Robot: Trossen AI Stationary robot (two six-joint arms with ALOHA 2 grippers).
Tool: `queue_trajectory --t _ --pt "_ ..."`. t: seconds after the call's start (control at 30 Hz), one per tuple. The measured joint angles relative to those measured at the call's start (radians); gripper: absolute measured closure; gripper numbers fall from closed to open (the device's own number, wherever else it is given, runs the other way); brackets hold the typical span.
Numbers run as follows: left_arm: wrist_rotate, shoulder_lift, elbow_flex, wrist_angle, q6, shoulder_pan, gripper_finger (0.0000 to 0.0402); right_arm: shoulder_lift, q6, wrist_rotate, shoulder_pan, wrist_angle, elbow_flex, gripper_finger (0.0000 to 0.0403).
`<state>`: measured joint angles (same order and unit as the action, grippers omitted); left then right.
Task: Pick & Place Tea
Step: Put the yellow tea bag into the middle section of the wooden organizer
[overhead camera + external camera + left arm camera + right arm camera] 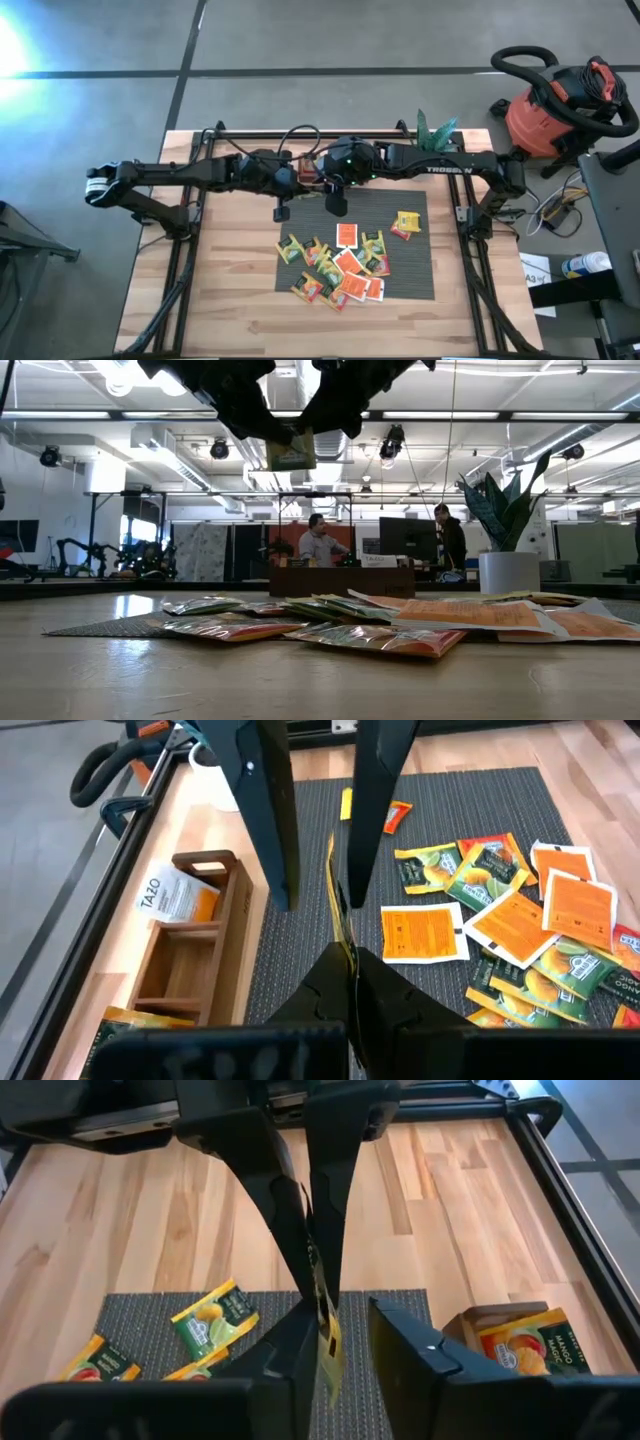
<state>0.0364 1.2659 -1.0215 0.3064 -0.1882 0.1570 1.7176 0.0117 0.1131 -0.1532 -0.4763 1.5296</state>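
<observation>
1. Where the two dark arms meet above the far edge of the grey ribbed mat (420,285), the left gripper (345,955) and the right gripper (318,1305) face each other, and one thin yellow-green tea sachet (291,452) hangs edge-on between them, lifted well clear of the light wooden worktop (230,290).
2. Seen from the left wrist, the left gripper's two dark fingers (375,990) pinch the sachet's near end; seen from the right wrist, the right gripper's fingers (400,1345) are closing around its other end, so only the left gripper is clamped on the sachet.
3. Below and in front of the grippers, the rest of the flat square tea sachets (345,272) lie in a loose overlapping heap on the mat; about a dozen show from above, mixed orange-red, yellow-green and white-edged, though overlaps prevent an exact count.
4. One yellow and one orange sachet (406,223) lie apart from the heap, toward the right arm's side.
5. Beside the left gripper stands one dark brown wooden tray (190,955) with compartments; one holds a white and orange sachet (178,898).
</observation>
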Motion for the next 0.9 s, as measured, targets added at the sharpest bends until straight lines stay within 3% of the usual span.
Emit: queue_trajectory --t 0.33,0.5,0.67,0.9 --pt "-0.010 0.000 0.000 0.000 0.042 0.000 0.0376 0.000 -0.009 -0.001 0.000 0.000 0.000 0.0389" --pt "-0.016 -0.003 0.000 0.004 0.114 0.000 0.0347 0.000 -0.049 -0.040 0.000 0.000 0.000 0.0394" --pt "-0.090 -0.032 0.006 0.063 0.158 -0.001 0.0324 -0.001 -0.062 -0.098 -0.003 -0.016 0.000 0.0394" --pt "-0.176 -0.098 0.014 0.213 0.241 -0.001 0.0317 -0.003 -0.079 -0.117 -0.049 -0.021 -0.007 0.0394"
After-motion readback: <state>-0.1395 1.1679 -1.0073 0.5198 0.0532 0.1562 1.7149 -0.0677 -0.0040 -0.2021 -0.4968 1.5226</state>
